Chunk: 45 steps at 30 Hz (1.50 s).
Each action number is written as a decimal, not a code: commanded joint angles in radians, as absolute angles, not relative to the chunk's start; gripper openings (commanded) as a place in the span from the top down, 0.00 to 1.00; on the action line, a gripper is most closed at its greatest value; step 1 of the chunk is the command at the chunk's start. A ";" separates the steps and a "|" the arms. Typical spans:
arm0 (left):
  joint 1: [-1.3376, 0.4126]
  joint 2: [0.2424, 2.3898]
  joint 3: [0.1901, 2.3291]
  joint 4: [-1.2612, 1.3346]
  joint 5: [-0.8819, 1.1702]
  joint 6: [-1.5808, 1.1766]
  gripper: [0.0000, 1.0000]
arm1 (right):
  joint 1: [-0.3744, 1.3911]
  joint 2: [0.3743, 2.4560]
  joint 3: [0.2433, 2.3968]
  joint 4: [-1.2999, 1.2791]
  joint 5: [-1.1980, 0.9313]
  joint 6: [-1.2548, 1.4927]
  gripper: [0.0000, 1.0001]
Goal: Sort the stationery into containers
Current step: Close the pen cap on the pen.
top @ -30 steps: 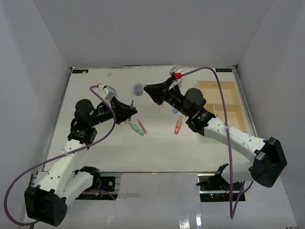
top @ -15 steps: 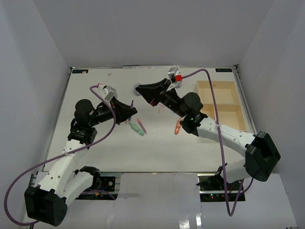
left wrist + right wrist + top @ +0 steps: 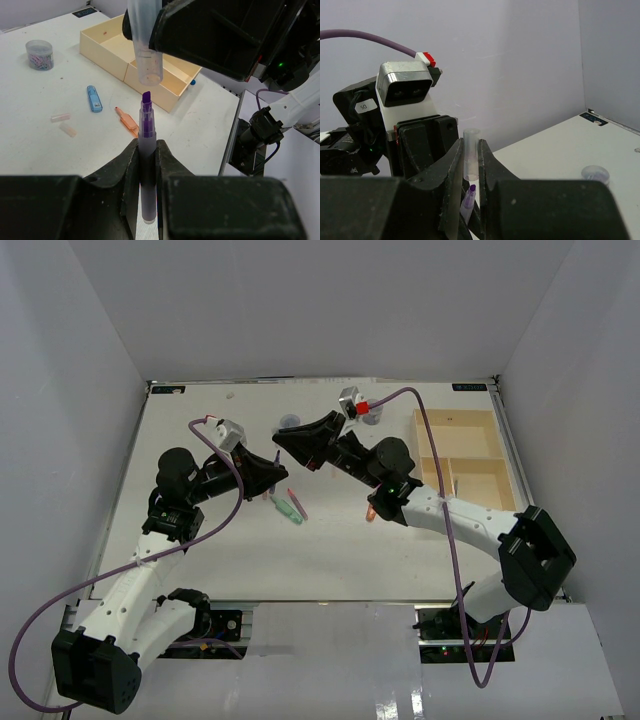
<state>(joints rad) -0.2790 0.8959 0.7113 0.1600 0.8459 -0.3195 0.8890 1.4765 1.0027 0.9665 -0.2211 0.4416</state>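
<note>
1. White matte bench (image 3: pixel 330 550) carries all items.
2. Beige wooden tray (image 3: pixel 455 435), square, with three compartments, lies at the bench's right; contents indistinct.
3. Black right hand (image 3: pixel 283 436), clenched on a translucent tubular cap (image 3: pixel 146 45), has shifted leftward since a second ago.
4. Black left hand (image 3: pixel 146 150) grips an upright purple highlighter (image 3: pixel 147 135), chisel tip just beneath the cap's open mouth.

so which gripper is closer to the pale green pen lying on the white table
Left. The left gripper hovers just beyond the pale green pen; the right gripper is farther back.
</note>
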 commanded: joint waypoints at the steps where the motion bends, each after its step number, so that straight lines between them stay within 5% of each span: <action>1: -0.285 0.894 0.703 0.183 0.853 -0.319 1.00 | 0.896 1.480 1.022 1.052 -0.239 0.457 0.92; 45: -0.287 0.879 0.687 0.245 0.862 -0.350 1.00 | 0.900 1.491 0.934 1.124 -0.244 0.497 0.92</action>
